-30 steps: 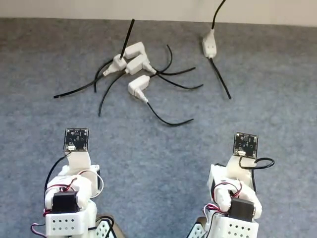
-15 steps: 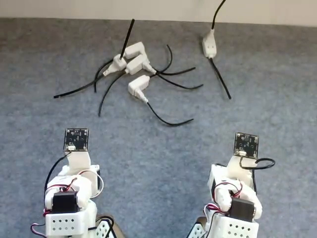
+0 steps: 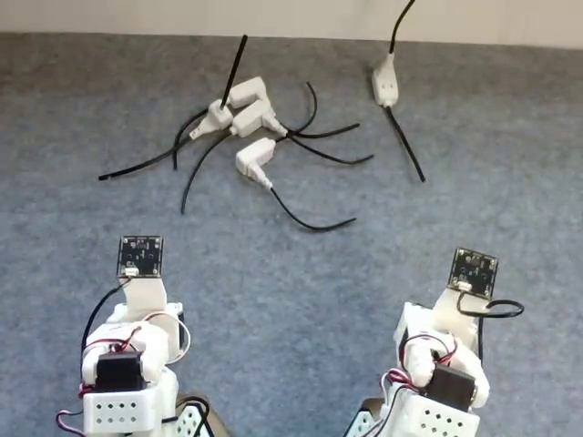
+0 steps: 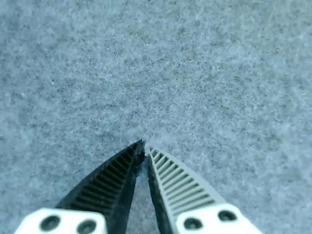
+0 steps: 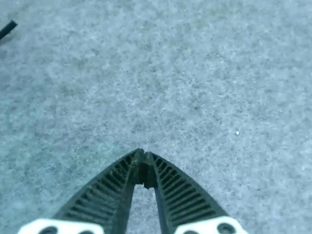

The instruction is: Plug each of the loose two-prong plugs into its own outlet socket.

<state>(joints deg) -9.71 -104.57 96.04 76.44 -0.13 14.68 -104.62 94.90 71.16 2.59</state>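
Observation:
Several white two-prong plugs with black cords lie tangled at the far left-centre of the grey carpet: one plug [image 3: 248, 91], a second [image 3: 255, 117], a third [image 3: 255, 155] nearest the arms. A separate white plug body [image 3: 386, 84] lies at the far right, its cord running off the far edge. Both arms sit at the near edge, well short of the plugs. My left gripper [image 4: 144, 146] is shut over bare carpet, empty. My right gripper [image 5: 144, 155] is shut too, with nothing in it.
Grey carpet [image 3: 364, 237] covers the table between the arms and the plugs. Loose black cords [image 3: 314, 223] trail from the cluster toward the middle. A black cord end [image 5: 7, 29] shows far off in the right wrist view.
The right arm has swung a little to the right and toward the near edge. The left arm and the plugs have not moved.

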